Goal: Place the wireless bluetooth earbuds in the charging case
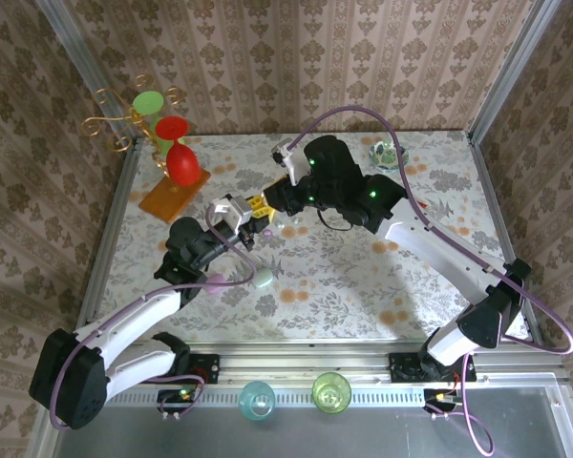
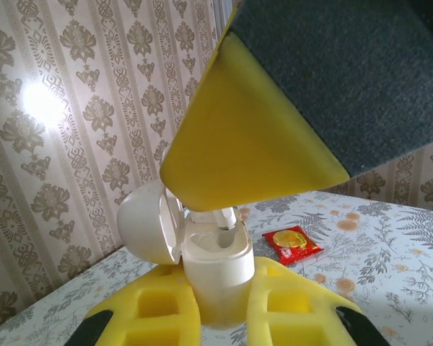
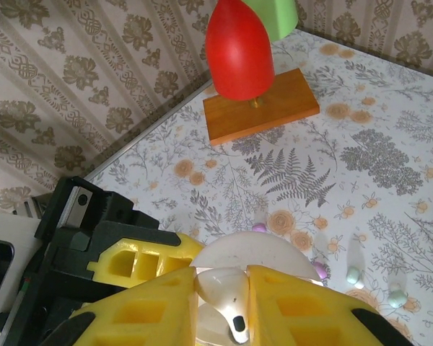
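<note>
Floral counter [image 1: 363, 286] beneath: left end effector [image 2: 216, 310], clamped on the open charging case [image 2: 213, 263], steadies it so right end effector [image 3: 222, 310], pinching an earbud [image 3: 227, 294], reaches in from two o'clock.

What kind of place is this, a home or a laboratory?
Probably a laboratory test booth, not a home: wallpapered walls set in metal frame posts, and the left arm and right arm bolted to a rail.
</note>
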Tool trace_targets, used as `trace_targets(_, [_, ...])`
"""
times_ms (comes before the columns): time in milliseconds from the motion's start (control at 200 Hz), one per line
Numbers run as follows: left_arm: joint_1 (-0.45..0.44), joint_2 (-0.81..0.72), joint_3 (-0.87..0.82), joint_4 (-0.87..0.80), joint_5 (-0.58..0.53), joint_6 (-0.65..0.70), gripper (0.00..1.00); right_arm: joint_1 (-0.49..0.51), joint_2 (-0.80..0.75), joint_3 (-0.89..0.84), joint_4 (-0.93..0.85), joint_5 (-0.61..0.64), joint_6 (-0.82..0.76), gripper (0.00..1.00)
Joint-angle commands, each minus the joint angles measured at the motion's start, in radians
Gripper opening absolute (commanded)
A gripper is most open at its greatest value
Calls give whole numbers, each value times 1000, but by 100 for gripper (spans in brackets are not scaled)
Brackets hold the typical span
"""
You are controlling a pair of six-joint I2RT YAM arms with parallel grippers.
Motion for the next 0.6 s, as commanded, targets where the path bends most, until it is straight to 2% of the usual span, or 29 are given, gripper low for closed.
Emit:
trace_targets(0, [-5,-21,42,25,-15,-30,0,8,-2,8,7,-23,-13,23])
trace_targets(335, [-8,-21,63,13,-30,-54,0,7,11,-24,42,-28,-9,23])
trace_targets(595, [-10,-24,72,25,-26,-83,0,7,21,-50,42,45,-47,22])
